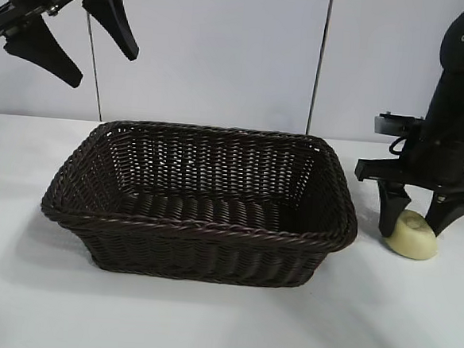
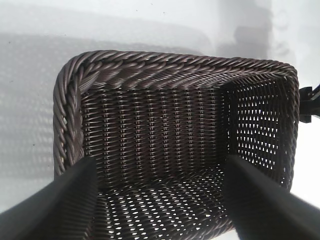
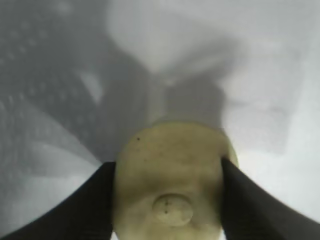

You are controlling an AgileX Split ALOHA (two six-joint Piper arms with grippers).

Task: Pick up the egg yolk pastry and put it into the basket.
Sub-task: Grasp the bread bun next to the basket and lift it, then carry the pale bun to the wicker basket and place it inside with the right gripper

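Pastry placement was the whole story at this point: the egg yolk pastry (image 1: pixel 412 234) was sat on the desk (image 1: pixel 205 323) just beside the basket (image 1: pixel 198 199), off the end nearest the right arm, and it was not inside. The right gripper (image 1: pixel 416 215) was pointed straight down over it, with one finger on each side of the puck. In the right wrist view the egg yolk pastry (image 3: pixel 172 185) was seen wedged between the two dark fingers (image 3: pixel 80 205), both touching its sides, so the fingers were judged to be pinching the pastry rather than spread. No lift was visible yet; the puck looked to be resting on the desk.

No long axis was there to worry about, since the pastry is round, with its dimple facing up. The basket's long side was laid across the exterior view, so a lift over the braided rim and a shift sideways toward the middle was probably what was called for next.

The left gripper (image 1: pixel 71 31) was parked high above the basket's far corner, fingers spread wide, nothing held. It was well apart from the pastry, so the right arm was clearly nearer.

Count: one pastry, one basket, two grippers. The basket (image 2: pixel 175 130) was seen with nothing inside it.
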